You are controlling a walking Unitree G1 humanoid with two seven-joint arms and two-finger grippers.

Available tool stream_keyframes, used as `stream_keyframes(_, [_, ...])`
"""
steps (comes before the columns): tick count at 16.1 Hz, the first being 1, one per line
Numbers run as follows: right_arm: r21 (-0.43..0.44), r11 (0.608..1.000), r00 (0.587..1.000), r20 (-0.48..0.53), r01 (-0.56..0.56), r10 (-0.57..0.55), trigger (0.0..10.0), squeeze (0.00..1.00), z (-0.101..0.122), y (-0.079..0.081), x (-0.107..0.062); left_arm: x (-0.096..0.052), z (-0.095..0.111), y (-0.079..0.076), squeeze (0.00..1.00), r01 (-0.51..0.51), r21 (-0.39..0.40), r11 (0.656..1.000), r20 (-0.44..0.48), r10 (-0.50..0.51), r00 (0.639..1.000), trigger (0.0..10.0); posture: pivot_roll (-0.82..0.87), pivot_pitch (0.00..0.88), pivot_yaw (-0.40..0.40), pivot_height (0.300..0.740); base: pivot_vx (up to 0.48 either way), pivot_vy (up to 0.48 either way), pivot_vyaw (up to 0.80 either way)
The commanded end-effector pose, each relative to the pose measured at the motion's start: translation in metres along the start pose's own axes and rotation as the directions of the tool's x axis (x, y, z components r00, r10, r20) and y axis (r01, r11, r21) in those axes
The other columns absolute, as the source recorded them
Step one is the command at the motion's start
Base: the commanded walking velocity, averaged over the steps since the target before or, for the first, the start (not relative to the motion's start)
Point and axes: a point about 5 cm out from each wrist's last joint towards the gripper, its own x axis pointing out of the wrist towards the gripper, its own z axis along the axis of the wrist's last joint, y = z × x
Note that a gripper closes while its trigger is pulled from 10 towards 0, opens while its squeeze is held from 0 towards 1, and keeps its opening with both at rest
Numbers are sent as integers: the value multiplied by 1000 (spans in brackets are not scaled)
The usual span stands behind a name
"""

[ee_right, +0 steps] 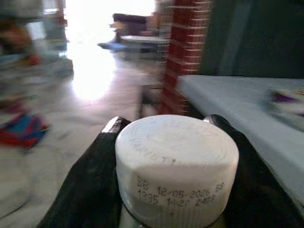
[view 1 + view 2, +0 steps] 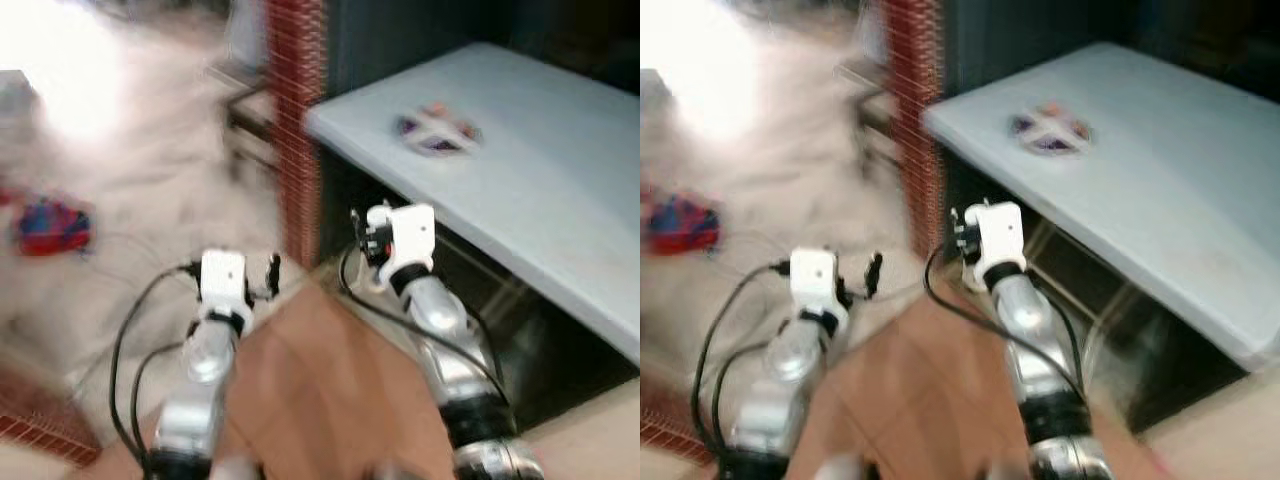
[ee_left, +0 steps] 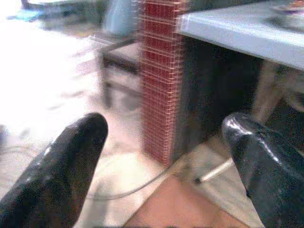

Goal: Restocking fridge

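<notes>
A white ribbed screw cap [image 1: 176, 166] with a printed date code on its side is seen close up in the right wrist view, seated on the neck of a container whose body is hidden below the frame edge. The cap is pinched between the two black fingers [image 1: 90, 185] of the right gripper [image 1: 176, 190], one finger pressed against each side. In the head views, which are blurred, the right gripper [image 2: 372, 240] is held forward at the near left corner of a pale blue table [image 2: 560, 190], and the cap shows there as a white round shape at the gripper's fingers. A small round multicoloured object [image 2: 438, 131] lies on the tabletop, well apart from the gripper. The left gripper [image 2: 265, 275] is held to the left of the right one, above a brown floor area [image 2: 320, 390]; in the left wrist view its fingers [image 3: 61, 175] are spread wide apart with nothing between them. A red brick column [image 2: 293, 110] stands just left of the table's far corner. A red and blue item [image 2: 50, 225] lies on the pale floor at far left. Black cables [image 2: 135, 340] are routed along both silver arms.
</notes>
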Motion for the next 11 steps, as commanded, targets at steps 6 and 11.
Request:
stream_keyframes(6, [18, 1000, 999, 47, -12, 11, 10000, 0, 9, 2, 5, 2, 2, 1, 0, -14, 2, 1000, 5, 14, 1000, 10000, 49, 0, 21, 740, 0, 0, 657])
stream_keyframes(11, [23, 1000, 999, 45, -17, 16, 10000, 0, 8, 2, 4, 2, 2, 0, 0, -15, -1, 1000, 3, 15, 1000, 10000, 50, 0, 16, 740, -283, 0, 0])
